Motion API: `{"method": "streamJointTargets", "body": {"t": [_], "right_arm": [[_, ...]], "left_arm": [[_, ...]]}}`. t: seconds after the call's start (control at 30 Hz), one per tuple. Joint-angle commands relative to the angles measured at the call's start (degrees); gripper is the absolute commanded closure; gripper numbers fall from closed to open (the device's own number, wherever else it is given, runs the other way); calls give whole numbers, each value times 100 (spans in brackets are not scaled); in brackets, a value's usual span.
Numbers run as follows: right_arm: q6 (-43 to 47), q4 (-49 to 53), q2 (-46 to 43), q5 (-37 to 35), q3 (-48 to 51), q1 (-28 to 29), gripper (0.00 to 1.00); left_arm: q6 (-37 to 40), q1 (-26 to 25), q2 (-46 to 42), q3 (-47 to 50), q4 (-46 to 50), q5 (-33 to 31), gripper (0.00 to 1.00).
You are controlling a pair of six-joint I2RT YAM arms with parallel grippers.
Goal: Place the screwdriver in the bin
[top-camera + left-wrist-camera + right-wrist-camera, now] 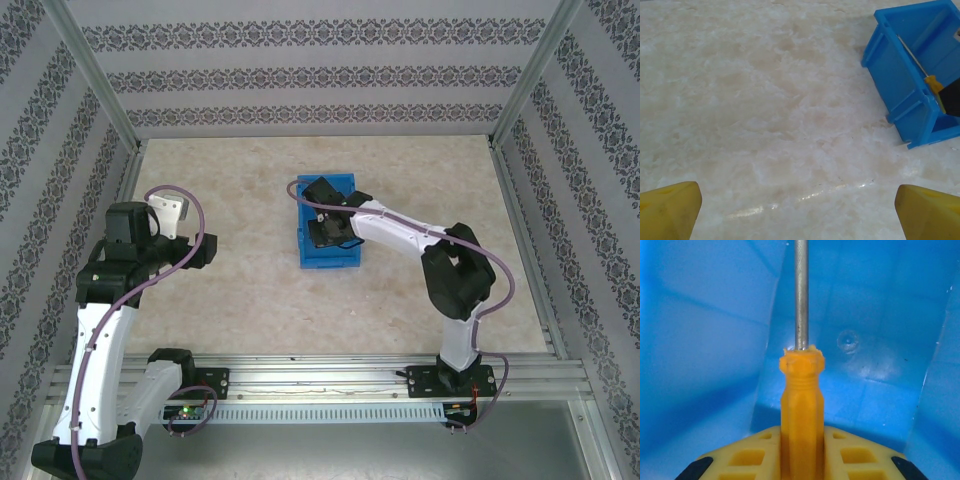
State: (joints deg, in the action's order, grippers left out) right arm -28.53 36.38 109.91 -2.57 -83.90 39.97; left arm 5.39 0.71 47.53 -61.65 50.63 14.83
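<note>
we see a pale marbled table [250, 300], walled in by patterned panels [300, 75]. the right arm [410, 235] reaches across it from its base at the near edge to the bin [306, 252], which sits near the middle of the table. the left arm [100, 300] is folded back on its own side, well apart from the bin.

from the left wrist we see the bin [895, 65] off to the upper right, bright blue with low walls. from the right wrist its blue walls [705, 315] close in all around.

the left gripper [800, 215] hangs over bare table with its yellow fingers [670, 210] spread wide and nothing between them. the right gripper [801, 452] is down inside the bin, its fingers pinching the orange handle.

the screwdriver [801, 400] is inside the bin, held by its handle, with the silver shaft pointing straight away from the fingers. from the left wrist we see the screwdriver [934, 86] running close along the bin's near long wall.
</note>
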Motion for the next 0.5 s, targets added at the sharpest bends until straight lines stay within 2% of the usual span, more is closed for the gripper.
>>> {"method": "streamJointTargets", "body": {"t": [0.0,0.47], "right_arm": [[-124,-174,214,-269,-188,-101,77],[-178,-175,1095,-121,-645,-263,75]], "left_arm": [[10,-53,-19,-91,81,142,1],[94,-51,12,65,95,103,1]]}}
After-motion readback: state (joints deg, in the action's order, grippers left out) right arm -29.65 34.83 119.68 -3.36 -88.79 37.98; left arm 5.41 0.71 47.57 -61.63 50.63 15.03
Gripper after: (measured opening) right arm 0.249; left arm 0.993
